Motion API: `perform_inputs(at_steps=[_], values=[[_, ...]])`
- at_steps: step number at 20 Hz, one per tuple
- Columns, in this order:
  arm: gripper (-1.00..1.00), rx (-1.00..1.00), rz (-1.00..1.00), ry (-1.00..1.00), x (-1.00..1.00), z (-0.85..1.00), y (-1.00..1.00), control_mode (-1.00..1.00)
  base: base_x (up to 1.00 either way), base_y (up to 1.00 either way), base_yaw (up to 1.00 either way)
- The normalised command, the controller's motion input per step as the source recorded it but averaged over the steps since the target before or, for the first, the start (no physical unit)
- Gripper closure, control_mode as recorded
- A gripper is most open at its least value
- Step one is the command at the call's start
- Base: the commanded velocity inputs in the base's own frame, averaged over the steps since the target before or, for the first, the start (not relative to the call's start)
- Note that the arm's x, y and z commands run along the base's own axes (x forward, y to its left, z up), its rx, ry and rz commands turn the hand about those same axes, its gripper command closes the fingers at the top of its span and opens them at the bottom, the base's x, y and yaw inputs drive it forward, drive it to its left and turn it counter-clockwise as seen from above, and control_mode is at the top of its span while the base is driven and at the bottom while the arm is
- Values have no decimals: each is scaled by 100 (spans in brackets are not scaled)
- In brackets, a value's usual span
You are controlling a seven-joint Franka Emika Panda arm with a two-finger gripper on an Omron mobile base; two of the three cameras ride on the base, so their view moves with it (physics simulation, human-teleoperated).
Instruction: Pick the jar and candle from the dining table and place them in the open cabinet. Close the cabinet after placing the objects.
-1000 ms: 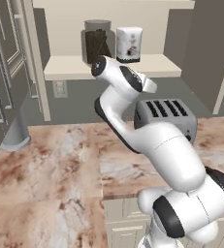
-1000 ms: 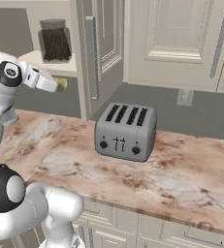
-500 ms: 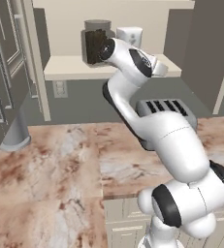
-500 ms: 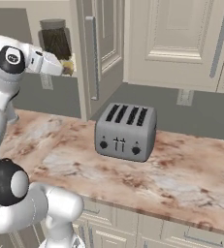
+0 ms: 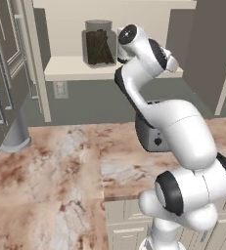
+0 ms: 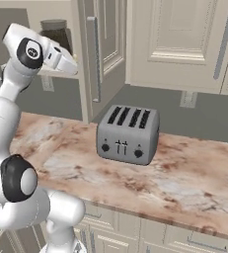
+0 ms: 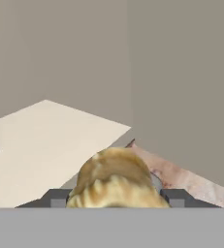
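Observation:
My gripper (image 7: pixel 114 196) is shut on the candle (image 7: pixel 116 179), a small yellow cylinder held between the two dark finger tips. The hand (image 6: pixel 62 58) is raised to the level of the shelf (image 5: pixel 70 68) inside the open cream cabinet, just right of the jar (image 5: pixel 99 43). The jar (image 6: pixel 56 32) stands upright on that shelf, clear glass with dark sticks inside. In the hand view the candle hangs over the pale shelf's (image 7: pixel 45 140) front edge, with the marbled dining table (image 7: pixel 186 181) below.
A grey four-slot toaster (image 6: pixel 128 133) stands on the dining table (image 5: pixel 60 171) under the cabinet. The cabinet's right door (image 6: pixel 98 54) swings open beside my hand, and the left door (image 5: pixel 7 58) stands open at the far side. A closed cream cabinet (image 6: pixel 184 39) is further right.
The arm has lifted and swung the hand with the candle up from in front of the cabinet to shelf height, to the right of the jar. The jar has not moved.

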Motion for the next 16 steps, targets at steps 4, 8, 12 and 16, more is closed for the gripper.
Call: perform_inputs(at_steps=[4,8,12,16], values=[[100,11,0,1,49,18,4,-100,0,0,0],[100,5,-2,4,27,4,12,-100,0,0,0],[100,0,0,4,2,-1,0,-100,0,0,0],[100,2,0,3,0,-3,0,-100,0,0,0]])
